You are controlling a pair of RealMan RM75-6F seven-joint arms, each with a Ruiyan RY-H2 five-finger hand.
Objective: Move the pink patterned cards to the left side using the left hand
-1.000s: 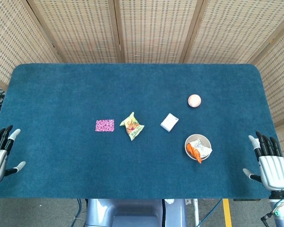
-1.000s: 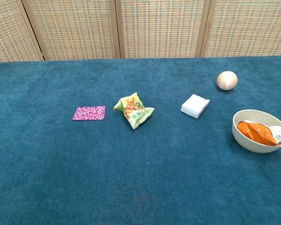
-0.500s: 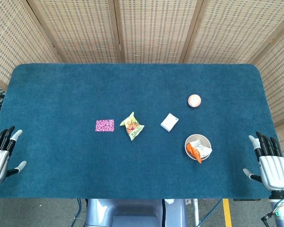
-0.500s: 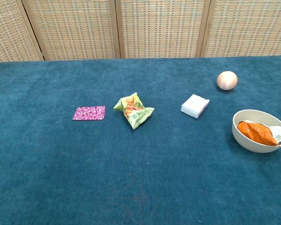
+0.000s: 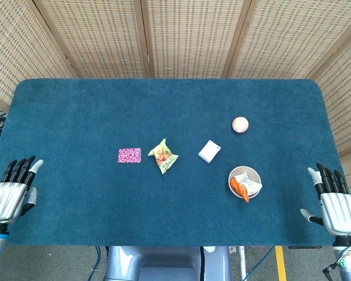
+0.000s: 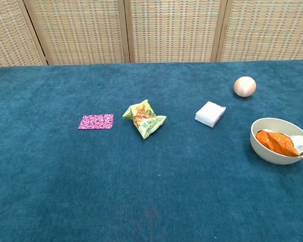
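The pink patterned cards (image 5: 129, 155) (image 6: 96, 121) lie flat on the blue table, left of centre. My left hand (image 5: 13, 191) hovers at the table's near left corner, fingers spread and holding nothing, well away from the cards. At the near right corner my right hand (image 5: 334, 201) is also spread and holds nothing. The chest view shows neither hand.
A green and yellow snack bag (image 5: 163, 156) lies just right of the cards. Further right are a white packet (image 5: 209, 151), a peach ball (image 5: 240, 124), and a bowl (image 5: 249, 171) holding an orange wrapper. Woven screens stand behind the blue table (image 5: 76, 111).
My left hand has shifted rightward, in over the table's near left corner. The right hand and the objects have not moved.
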